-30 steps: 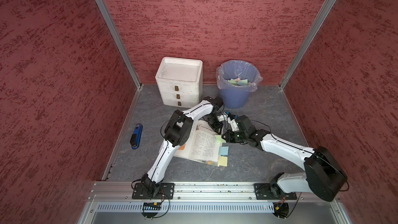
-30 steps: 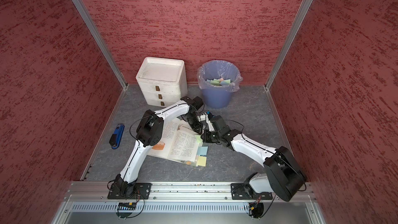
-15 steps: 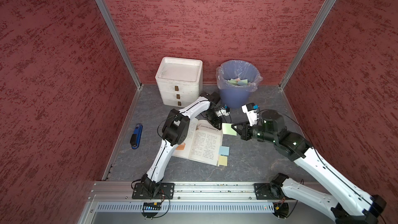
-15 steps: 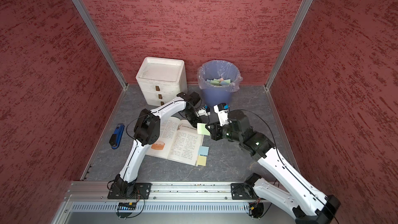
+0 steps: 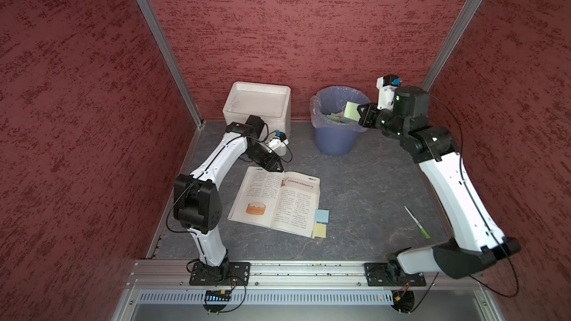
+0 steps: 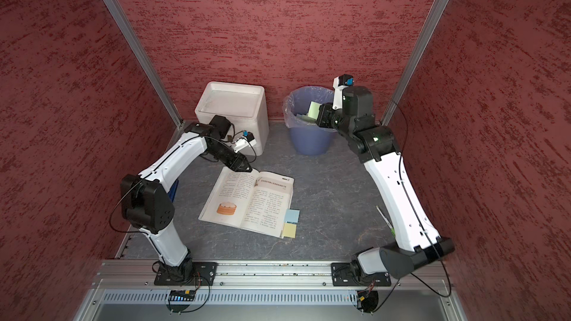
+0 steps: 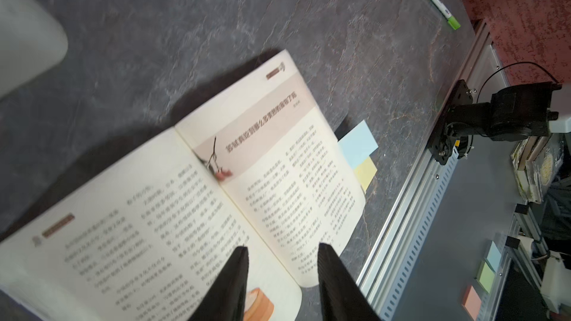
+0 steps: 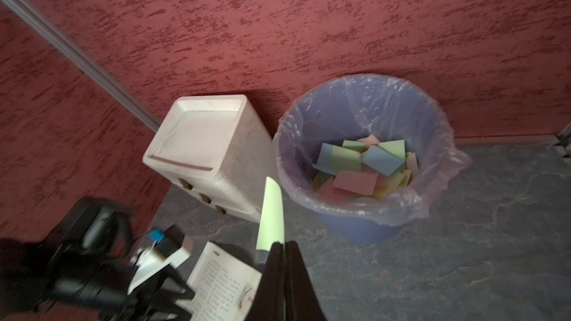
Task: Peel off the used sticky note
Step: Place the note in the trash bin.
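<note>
**Ana:** What has changed in the last second?

**Ben:** The right gripper (image 5: 360, 114) was down at the far right corner of the book (image 5: 278, 199), next to the left one. It has since swung away to the far right and now sits at the right rim of the bin (image 5: 335, 143), clenched on the green sticky note (image 5: 350, 111). The wrist view shows the note (image 8: 272, 214) standing straight up out of the closed fingertips.

**Ana:** So the peel is done?

**Ben:** It looks so. The note is clear of the page and seems to hang over the bin's opening, though its height above the opening is hard to judge. What probably remains is the drop.

**Ana:** And the left gripper (image 7: 281, 247)?

**Ben:** It has let go. Its jaws stand apart with nothing between them, above the far edge of the book.

**Ana:** What are the counts?

**Ben:** There are two arms and one open book. One green note is in the grip. Two notes are still on the book's near right edge, a blue note (image 5: 322, 215) and a yellow note (image 5: 319, 230). There is one bin with a heap of discarded notes too jumbled to count. There is also one white drawer unit (image 5: 258, 104) and one pen (image 5: 417, 222) lying near right.
</note>
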Motion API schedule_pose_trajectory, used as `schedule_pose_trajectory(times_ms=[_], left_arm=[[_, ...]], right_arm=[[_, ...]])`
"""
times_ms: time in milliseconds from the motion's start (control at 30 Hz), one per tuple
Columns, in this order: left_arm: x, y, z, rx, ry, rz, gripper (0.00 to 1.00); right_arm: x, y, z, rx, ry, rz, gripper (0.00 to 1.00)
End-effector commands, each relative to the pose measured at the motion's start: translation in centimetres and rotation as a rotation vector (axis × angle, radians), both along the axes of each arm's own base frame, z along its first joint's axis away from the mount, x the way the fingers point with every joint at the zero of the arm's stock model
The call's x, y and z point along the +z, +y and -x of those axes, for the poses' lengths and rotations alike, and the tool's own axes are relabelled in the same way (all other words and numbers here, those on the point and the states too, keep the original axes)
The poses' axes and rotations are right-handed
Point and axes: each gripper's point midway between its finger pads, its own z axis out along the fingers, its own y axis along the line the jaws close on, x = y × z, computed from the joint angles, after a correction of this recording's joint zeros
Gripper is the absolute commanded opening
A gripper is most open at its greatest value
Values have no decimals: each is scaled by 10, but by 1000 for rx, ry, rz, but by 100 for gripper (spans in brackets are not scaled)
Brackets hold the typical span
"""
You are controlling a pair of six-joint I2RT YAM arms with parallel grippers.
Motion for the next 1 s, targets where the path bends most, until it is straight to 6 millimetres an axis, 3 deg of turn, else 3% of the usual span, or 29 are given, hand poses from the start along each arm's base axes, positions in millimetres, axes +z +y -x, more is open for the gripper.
schedule_pose_trajectory(times_ms=[0,133,233,500,633,667,700,767,800,900,967], left_arm=[[-31,40,12,49,19,-39,40],[-66,84,26,142,61,-87,40],[-88,103,33,185,91,-113,39],[-121,110,35,227,130,-136,36],[-136,110,40,216,142,-174,35],[-139,110,42,212,145,-180,35],[-140,109,44,210,146,-185,35],[-142,108,45,205,147,-193,35],[-142,107,45,204,146,-192,35],[-141,104,45,202,144,-192,35],[-139,103,45,202,141,-192,35]], right_arm=[[-9,-16,-37,-98,1,114,0],[-21,-15,-75,-139,-5,177,0],[-37,-14,-97,-161,15,208,0],[-68,-9,-133,-180,31,272,0],[-75,-7,-141,-172,46,294,9],[-75,-7,-142,-173,47,298,16],[-74,-6,-143,-172,45,300,29],[-69,-5,-144,-172,31,303,67],[-67,-6,-144,-173,27,306,77],[-58,-8,-142,-189,10,317,97],[-51,-10,-138,-202,4,324,98]])
